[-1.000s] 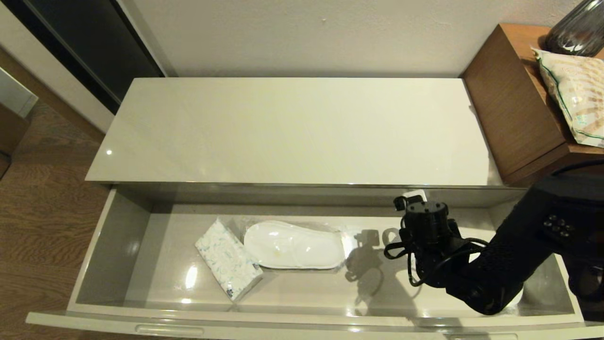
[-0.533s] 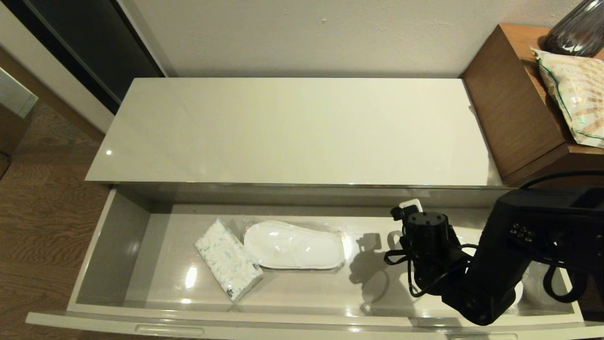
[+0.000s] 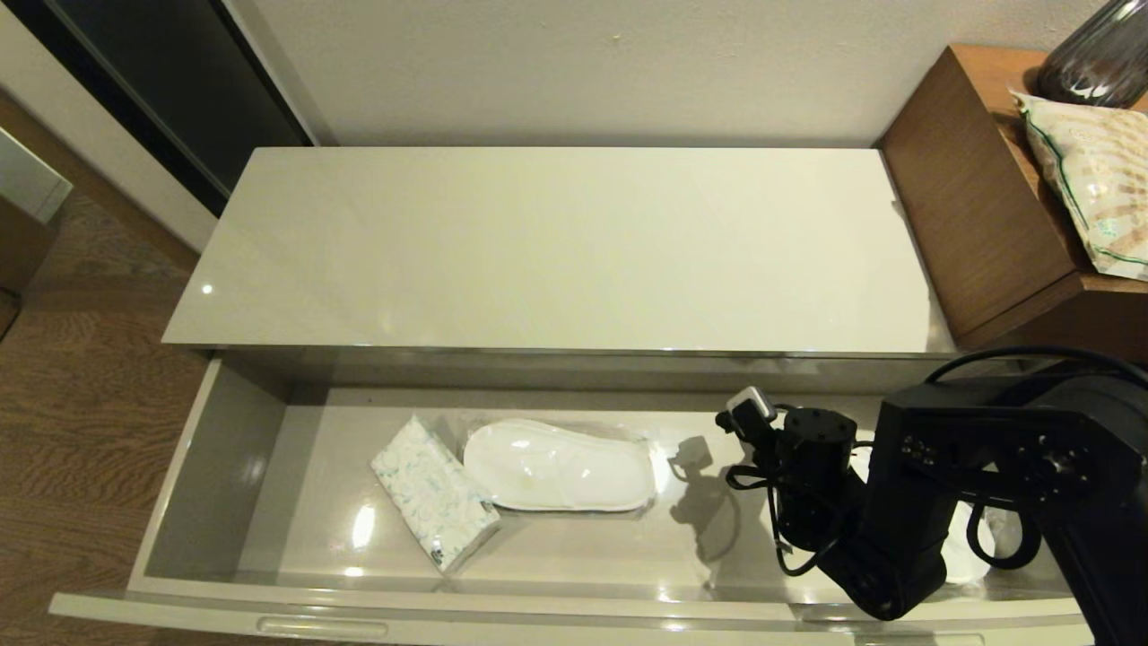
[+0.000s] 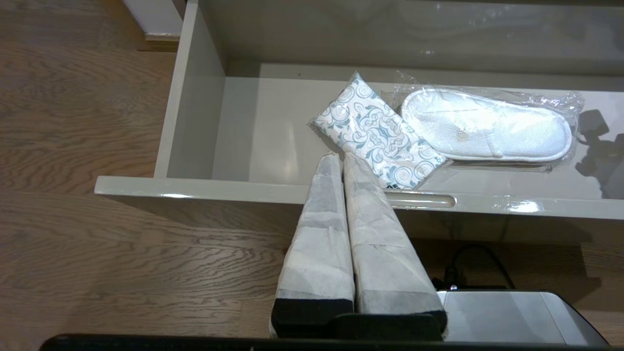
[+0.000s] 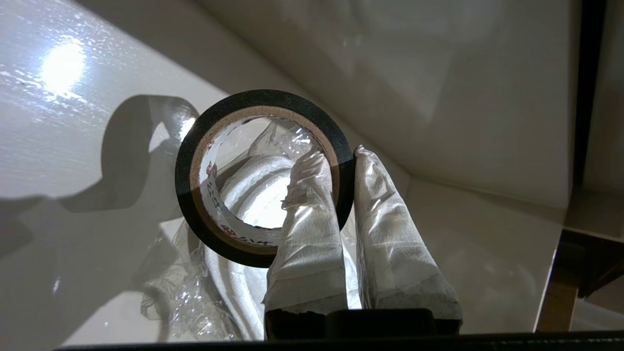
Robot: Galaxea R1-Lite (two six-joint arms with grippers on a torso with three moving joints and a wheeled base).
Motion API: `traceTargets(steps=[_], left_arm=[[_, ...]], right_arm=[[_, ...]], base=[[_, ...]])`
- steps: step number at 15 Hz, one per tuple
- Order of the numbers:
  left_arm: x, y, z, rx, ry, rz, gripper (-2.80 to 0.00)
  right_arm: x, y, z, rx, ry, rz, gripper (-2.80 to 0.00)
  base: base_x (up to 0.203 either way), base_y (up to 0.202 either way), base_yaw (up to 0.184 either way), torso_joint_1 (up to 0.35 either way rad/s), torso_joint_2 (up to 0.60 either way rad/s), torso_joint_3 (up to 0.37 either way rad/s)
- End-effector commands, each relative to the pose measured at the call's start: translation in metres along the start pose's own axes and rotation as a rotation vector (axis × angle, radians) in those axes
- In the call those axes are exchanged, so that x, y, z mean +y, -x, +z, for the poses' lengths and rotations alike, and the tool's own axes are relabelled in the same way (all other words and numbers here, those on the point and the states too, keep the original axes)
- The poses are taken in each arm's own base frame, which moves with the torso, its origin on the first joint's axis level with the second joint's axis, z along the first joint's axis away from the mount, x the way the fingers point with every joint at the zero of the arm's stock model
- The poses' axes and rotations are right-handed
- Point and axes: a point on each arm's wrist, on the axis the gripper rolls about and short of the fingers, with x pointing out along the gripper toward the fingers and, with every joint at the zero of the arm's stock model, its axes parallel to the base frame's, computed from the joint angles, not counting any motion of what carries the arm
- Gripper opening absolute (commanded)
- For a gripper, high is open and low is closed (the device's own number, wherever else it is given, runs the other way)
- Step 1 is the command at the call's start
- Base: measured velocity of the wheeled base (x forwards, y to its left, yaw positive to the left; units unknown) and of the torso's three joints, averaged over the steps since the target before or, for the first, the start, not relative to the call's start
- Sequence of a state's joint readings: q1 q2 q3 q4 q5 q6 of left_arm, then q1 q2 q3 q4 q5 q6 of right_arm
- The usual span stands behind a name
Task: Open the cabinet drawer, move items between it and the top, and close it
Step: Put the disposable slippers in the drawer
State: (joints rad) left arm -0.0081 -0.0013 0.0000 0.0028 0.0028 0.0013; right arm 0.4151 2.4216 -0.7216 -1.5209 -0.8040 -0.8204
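Step in hand, by my read: the tape-into-drawer transfer, at the set-down stage.

Nearest, relative to the long shallow glossy beige-grey cabinet drawer (image 3: 224, 449), which stands pulled fully out: the left gripper (image 4: 343, 161) is parked just outside its front edge, above the wood floor, its padded fingers pressed together on nothing.

Inside the drawer, right end: the right gripper (image 5: 347, 158) is clamped on the small black tape roll with a pale cardboard core (image 5: 195, 180), one finger through the core, the other on the outer wall. The roll hangs over a plastic-wrapped white slipper (image 5: 253, 204); whether it touches is unclear.

Drawer middle: a soft white tissue pack with pale blue swirl print (image 3: 435, 493), lying against a second wrapped white slipper (image 3: 558, 465).

Beyond the drawer, the large flat glossy cream-white cabinet top (image 3: 556, 242) carries nothing.

Next move likely calls for lowering the roll to a stable spot on the drawer floor, then releasing. After that, probably the tissue pack goes up to the top.
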Motion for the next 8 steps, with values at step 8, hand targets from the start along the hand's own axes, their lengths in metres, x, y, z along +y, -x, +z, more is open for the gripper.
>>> traceTargets(steps=[8], left_arm=[[0.0000, -0.0001, 0.0001, 0.000, 0.000, 0.001, -2.80]], right_arm=[[-0.0018, -0.0071, 0.0076, -0.133, 0.082, 0.072, -2.80]], base=[[0.000, 0.000, 0.000, 0.000, 0.00, 0.000]])
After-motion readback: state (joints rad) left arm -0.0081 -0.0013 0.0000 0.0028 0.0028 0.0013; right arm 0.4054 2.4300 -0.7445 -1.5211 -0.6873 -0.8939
